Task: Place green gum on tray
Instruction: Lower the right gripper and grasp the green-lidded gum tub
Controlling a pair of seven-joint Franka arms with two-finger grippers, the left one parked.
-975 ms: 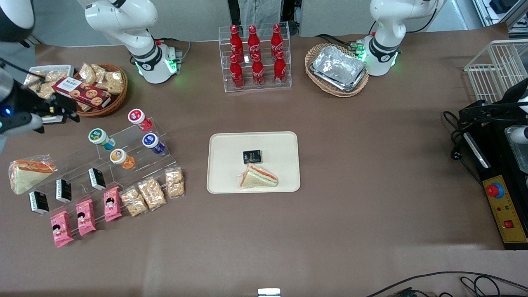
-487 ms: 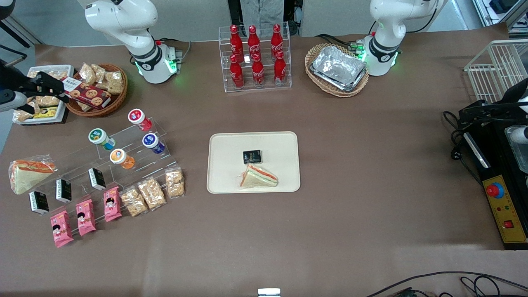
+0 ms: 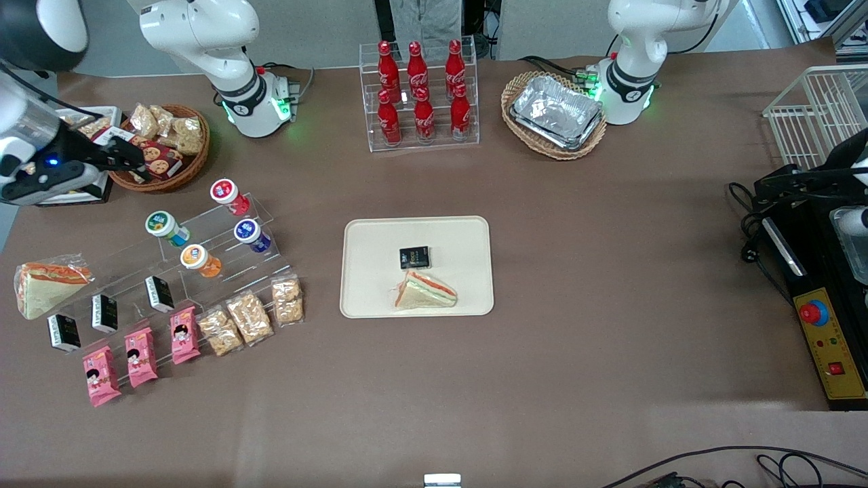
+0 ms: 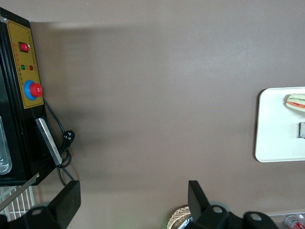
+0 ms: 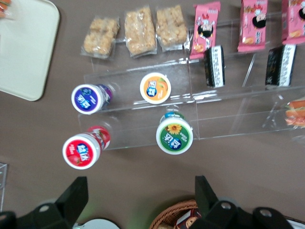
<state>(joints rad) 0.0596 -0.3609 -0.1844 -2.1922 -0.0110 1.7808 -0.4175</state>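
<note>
The green gum (image 3: pixel 163 226) stands on a step of a clear acrylic stand (image 3: pixel 203 251); it has a white lid with a green rim and a teal body. In the right wrist view the green gum (image 5: pixel 174 135) shows lid-up, with the gripper's two fingers spread wide and nothing between them. My gripper (image 3: pixel 129 157) hovers open over the edge of a wicker snack basket (image 3: pixel 163 146), farther from the front camera than the gum and apart from it. The cream tray (image 3: pixel 380 237) lies mid-table and holds a sandwich (image 3: pixel 426 291) and a black packet (image 3: pixel 414 257). The tray's corner also shows in the right wrist view (image 5: pixel 24 47).
On the stand beside the gum are a red-lidded bottle (image 3: pixel 226 193), a blue-lidded bottle (image 3: pixel 249 232) and an orange bottle (image 3: pixel 196 259). Snack packs (image 3: pixel 251 315) and pink packets lie nearer the camera. A cola rack (image 3: pixel 419 95) and a basket of foil trays (image 3: pixel 556 112) stand farther back.
My gripper moved away from the front camera over the snack basket, then came back a little toward the stand. The bottles and the tray have not moved.
</note>
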